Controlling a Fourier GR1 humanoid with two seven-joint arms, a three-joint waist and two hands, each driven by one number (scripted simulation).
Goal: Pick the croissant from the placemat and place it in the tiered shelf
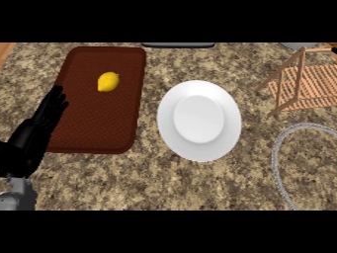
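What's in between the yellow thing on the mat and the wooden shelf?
In the head view, the white plate lies between the yellow thing and the shelf.

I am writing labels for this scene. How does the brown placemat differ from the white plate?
The placemat is dark brown, while the plate is white. The placemat is a rounded rectangle with a woven look; the plate is round and smooth. The placemat carries a small yellow item at its far end; the plate carries nothing. Both lie flat on the speckled counter, side by side.
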